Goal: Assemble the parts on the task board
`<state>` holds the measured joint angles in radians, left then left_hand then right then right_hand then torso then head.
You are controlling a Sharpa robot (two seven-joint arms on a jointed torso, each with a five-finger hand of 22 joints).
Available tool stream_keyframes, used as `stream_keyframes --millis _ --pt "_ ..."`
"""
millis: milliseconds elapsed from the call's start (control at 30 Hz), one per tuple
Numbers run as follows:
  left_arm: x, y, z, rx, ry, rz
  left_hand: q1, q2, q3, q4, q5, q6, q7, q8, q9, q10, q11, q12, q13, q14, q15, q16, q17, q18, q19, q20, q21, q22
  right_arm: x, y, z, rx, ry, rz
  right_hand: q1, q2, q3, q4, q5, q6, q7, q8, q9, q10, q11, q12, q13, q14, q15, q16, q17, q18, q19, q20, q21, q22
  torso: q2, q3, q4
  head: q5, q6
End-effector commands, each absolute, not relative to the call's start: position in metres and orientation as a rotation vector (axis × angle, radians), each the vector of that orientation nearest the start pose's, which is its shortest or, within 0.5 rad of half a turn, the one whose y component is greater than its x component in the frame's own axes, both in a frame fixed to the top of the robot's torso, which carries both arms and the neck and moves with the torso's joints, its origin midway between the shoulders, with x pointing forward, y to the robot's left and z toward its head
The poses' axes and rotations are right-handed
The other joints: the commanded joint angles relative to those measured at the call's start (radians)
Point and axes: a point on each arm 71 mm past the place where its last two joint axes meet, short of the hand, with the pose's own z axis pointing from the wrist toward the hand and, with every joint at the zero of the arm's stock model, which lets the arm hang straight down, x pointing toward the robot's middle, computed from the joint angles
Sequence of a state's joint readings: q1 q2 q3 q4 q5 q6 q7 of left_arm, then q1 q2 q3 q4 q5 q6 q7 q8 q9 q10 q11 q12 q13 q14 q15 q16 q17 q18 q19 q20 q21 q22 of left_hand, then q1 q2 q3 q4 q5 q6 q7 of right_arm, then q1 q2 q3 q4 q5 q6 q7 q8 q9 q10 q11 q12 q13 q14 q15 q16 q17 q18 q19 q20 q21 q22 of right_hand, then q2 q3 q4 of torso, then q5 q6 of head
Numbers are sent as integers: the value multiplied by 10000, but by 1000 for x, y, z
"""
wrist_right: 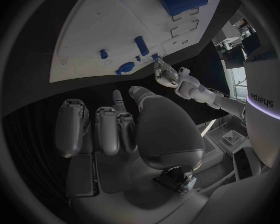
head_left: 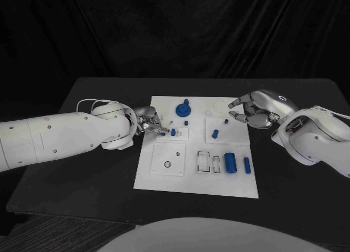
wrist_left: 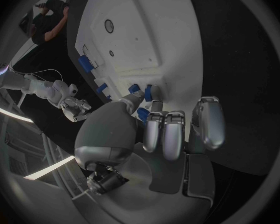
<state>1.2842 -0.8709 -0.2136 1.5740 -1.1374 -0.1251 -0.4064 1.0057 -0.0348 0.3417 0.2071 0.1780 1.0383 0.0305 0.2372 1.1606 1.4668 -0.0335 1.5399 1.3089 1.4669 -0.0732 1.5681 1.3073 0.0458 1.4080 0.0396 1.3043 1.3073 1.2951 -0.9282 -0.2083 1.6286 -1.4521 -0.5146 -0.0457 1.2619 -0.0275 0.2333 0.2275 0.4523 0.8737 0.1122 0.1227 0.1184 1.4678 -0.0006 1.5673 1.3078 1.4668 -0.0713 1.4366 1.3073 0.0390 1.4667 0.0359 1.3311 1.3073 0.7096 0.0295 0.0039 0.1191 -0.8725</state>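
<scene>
The white task board [head_left: 166, 181] lies mid-table. My left hand [head_left: 151, 123] reaches over its left edge, and thumb and one finger hover just above small blue parts [head_left: 173, 132] standing there. The left wrist view shows the same parts beyond those fingertips [wrist_left: 155, 91], with the other fingers curled. My right hand [head_left: 255, 109] hovers over the board's far right corner, fingers curled in on nothing. A round blue part with a knob [head_left: 183, 109] sits at the far middle. A short blue cylinder [head_left: 215, 134] and a small peg [head_left: 226, 122] stand further right.
A thick blue cylinder [head_left: 230, 161] and a slim blue bar [head_left: 247, 165] lie near the board's right edge, beside two empty rectangular slots [head_left: 209, 163]. A white inset plate with holes [head_left: 169, 159] sits at front left. Bare black table [head_left: 84, 184] surrounds the board.
</scene>
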Motion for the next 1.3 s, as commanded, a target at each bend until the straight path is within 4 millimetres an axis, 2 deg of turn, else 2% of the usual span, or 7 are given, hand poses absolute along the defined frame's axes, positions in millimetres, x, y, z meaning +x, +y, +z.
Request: stream_keyframes --millis 33,233,400,633,1033,1133,1300 --pt "463 219 -231 -1368 21480 -4503 -130 14 -275 183 -59 38 67 51 77 778 63 -22 2341 1039 38 27 2635 187 -5 43 -15 1778 457 -213 -180 -1932 15379 6727 109 21 37 6 38 40 -8 -66 -15 976 85 -3 2528 618 92 -6 329 165 306 89 -42 1896 -2 4 -3 7 -1" --pt "464 219 -231 -1388 21432 -4522 -276 148 -1039 778 -216 -28 -15 772 863 801 4 5 2362 1039 -10 27 2635 184 21 16 11 1785 457 -213 -180 -1930 15371 6722 109 21 37 6 38 40 -8 -66 -15 976 85 -3 2528 618 92 -6 329 165 306 89 -42 1896 7 -1 0 0 -1" --pt "464 219 -230 -1396 21381 -4562 -403 346 -1429 824 -177 -133 -62 1236 1387 816 -30 23 2376 1039 -33 27 2635 179 42 -13 39 1794 458 -213 -180 -1929 15366 6721 109 21 37 6 38 40 -8 -66 -15 976 85 -3 2528 618 92 -6 329 165 306 89 -42 1896 0 3 7 -3 -1" --pt "465 220 -230 -1445 21286 -4589 -404 415 -1557 829 -117 -171 -83 1417 1585 816 -47 24 2376 1039 -47 27 2635 174 56 -26 60 1801 458 -213 -180 -1928 15362 6720 109 21 37 6 38 40 -8 -66 -15 976 85 -3 2528 618 92 -6 329 165 306 89 -42 1896 4 -2 3 -12 -1" --pt "466 223 -223 -1699 20317 -5158 -574 783 -1817 859 818 -438 -96 1766 1719 776 -62 -25 2335 1039 -64 27 2635 184 21 -49 9 1785 457 -215 -180 -1891 15298 6711 109 21 37 6 38 40 -8 -66 -15 976 85 -3 2528 618 92 -6 329 165 306 89 -42 1896 6 -1 1 -43 -1" --pt "467 226 -215 -1904 19364 -5621 -437 613 -1984 836 1116 -805 -38 1720 1693 781 -25 -15 2344 1039 -40 27 2635 170 53 -41 69 1804 456 -216 -179 -1851 15192 6724 100 5 48 -3 44 45 -6 -72 -18 972 88 -6 2521 616 95 -10 320 164 306 91 -41 1896 10 3 3 -66 -1" --pt "471 231 -187 -1905 17300 -6521 329 242 -2346 830 657 -2200 303 1482 1642 855 239 83 2424 1039 153 27 2635 118 168 94 277 1861 454 -220 -175 -1772 14931 6767 99 4 49 -3 46 47 -6 -72 -18 979 89 -1 2534 618 95 -3 331 163 308 91 -36 1898 11 -1 8 -94 -1"
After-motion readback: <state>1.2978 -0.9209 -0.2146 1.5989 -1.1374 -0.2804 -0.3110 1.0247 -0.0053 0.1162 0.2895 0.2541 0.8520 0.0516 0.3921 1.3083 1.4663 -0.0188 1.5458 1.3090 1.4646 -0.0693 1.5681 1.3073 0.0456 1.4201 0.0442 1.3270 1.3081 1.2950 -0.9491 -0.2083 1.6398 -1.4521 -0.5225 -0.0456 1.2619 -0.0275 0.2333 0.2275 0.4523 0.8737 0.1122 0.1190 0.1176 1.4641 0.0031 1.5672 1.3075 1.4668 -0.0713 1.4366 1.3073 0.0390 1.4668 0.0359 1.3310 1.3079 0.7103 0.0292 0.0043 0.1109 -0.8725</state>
